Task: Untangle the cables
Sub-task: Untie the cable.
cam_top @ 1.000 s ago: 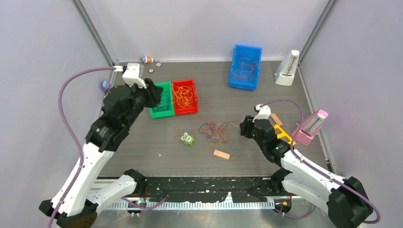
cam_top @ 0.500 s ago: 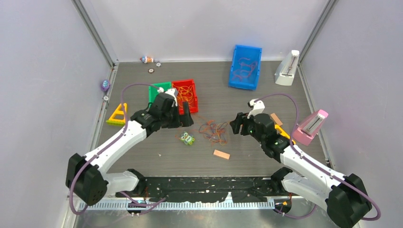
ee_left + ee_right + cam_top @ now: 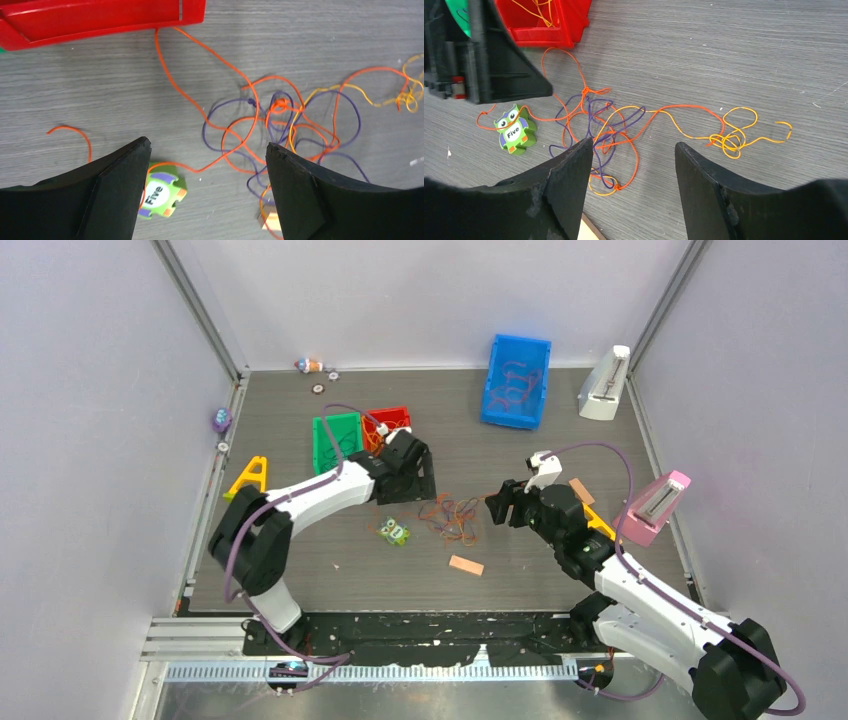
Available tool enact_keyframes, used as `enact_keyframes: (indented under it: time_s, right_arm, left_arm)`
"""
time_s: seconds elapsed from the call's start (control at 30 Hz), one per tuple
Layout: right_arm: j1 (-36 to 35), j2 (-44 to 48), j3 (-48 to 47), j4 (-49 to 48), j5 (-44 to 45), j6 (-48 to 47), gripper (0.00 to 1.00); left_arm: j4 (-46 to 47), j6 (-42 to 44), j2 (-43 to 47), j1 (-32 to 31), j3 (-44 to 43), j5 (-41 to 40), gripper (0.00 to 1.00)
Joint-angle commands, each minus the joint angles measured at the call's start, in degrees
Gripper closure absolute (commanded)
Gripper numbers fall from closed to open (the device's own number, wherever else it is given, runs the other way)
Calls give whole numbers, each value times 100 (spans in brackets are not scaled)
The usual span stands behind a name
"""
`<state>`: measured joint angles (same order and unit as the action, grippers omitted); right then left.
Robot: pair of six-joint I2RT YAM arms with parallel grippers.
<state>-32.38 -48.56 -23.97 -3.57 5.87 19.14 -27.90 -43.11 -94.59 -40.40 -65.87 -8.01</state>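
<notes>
A loose tangle of thin orange, red and purple cables [image 3: 455,515] lies flat on the dark grey wood-grain bench [image 3: 560,455], near its middle, between the two arms' tips. The black left fingers [image 3: 412,478] stand wide apart just left of and behind the tangle. In the left wrist view nothing sits between these fingers [image 3: 110,195], and the cables [image 3: 280,125] show through the gap. The black right fingers [image 3: 500,508] are also apart, at the right edge of the tangle. From the right wrist the strands [image 3: 604,132] lie in the open gap between those fingers [image 3: 559,190], gripped by neither.

One red-orange strand runs from the tangle up to the front wall of a red plastic bin [image 3: 100,20], which holds more orange strands. A yellow-orange strand trails off to the right and ends in a small knot of loops. A green owl-shaped puzzle piece marked "Five" [image 3: 515,131] lies just left of the tangle, with an orange strand crossing it. Whether that strand passes over or under the piece I cannot tell.

A green plastic bin [image 3: 335,435] stands touching the red one's left side. A blue plastic bin [image 3: 517,380], well apart at the back right, holds reddish strands. A small salmon rectangular block [image 3: 466,565] lies nearer the arms' bases.
</notes>
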Motion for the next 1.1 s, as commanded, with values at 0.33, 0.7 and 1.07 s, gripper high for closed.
enact_keyframes:
  time_s: [0.33,0.7,1.07]
  right_arm:
    - [28,461,189,-340,187,-139,34]
    - [28,219,154,-400,-206,-86,26]
    - [-519,-1709,-818,-121,-539,101,0]
  left_arm:
    - [-610,-978,-1607,-422,-1462,-1361,57]
    - [-236,-132,-592,-332,-975,-1982,100]
    - [696,762,1806,-328,-223,-1836,100]
